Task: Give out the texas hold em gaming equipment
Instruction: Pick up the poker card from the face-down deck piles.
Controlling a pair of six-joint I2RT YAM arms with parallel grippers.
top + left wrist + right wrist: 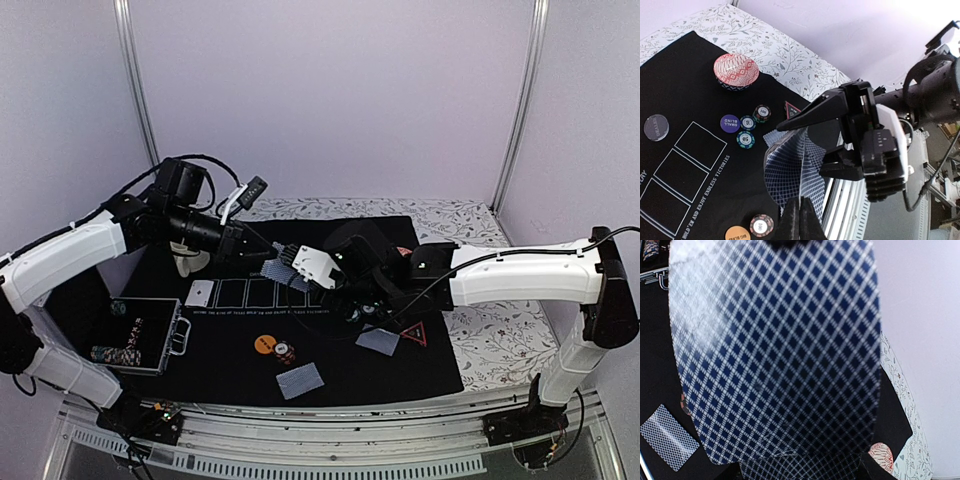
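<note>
Left pincer (799,214) pinches a bowed card (790,170) by its edge; right pincer (805,146) clamps the pack (280,266). Best peel it straight off, slowly.

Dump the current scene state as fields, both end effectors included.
left end effector: shut, pinching the edge of a bent card
right end effector: gripping the deck above the mat, facing the left one
on mat: two face-down cards, orange disc, triangle marker
chip case: open, at the mat's left edge
</note>
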